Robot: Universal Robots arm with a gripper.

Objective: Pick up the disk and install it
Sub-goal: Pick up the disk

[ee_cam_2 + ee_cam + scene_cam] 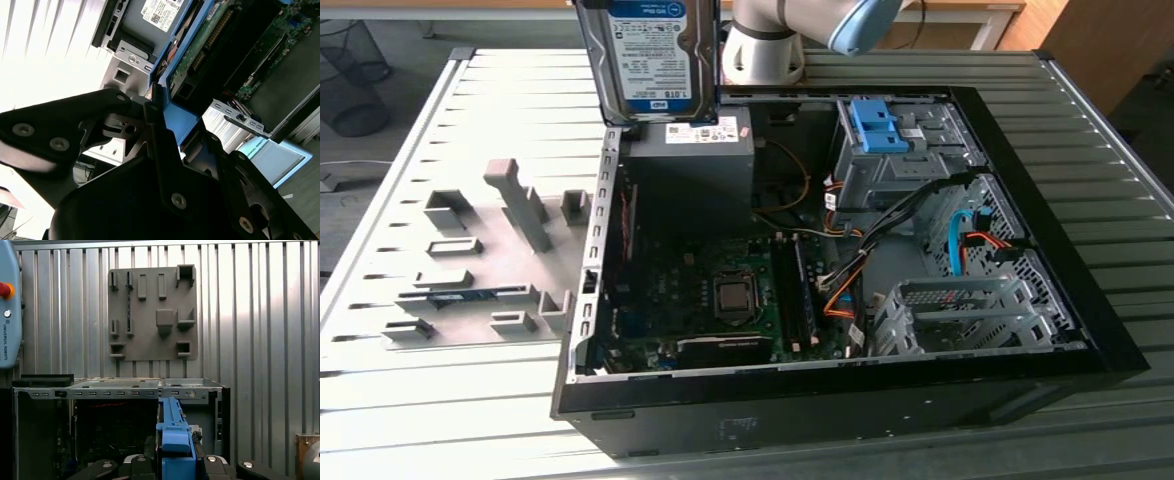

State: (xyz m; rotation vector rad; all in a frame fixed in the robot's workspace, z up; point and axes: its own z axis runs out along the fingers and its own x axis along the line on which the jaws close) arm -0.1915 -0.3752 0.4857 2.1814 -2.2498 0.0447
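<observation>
The disk (651, 60), a silver drive with a white-and-blue label in a blue carrier frame, hangs upright in the air over the back left corner of the open computer case (1067, 300), just above the grey power-supply box (687, 165). In both wrist views my gripper (170, 120) (175, 462) is shut on the disk, whose blue carrier edge (182, 122) (172, 432) shows edge-on between the black fingers (105, 107). The grey drive cage (894, 165) with a blue clip (878, 125) on top stands at the case's back right.
A second perforated cage (961, 315) sits at the case's front right, with orange and blue cables beside it. The motherboard (720, 290) lies in the middle. A grey fixture plate (474, 255) lies on the ribbed metal table at the exterior view's left. The arm's base (767, 50) stands behind the case.
</observation>
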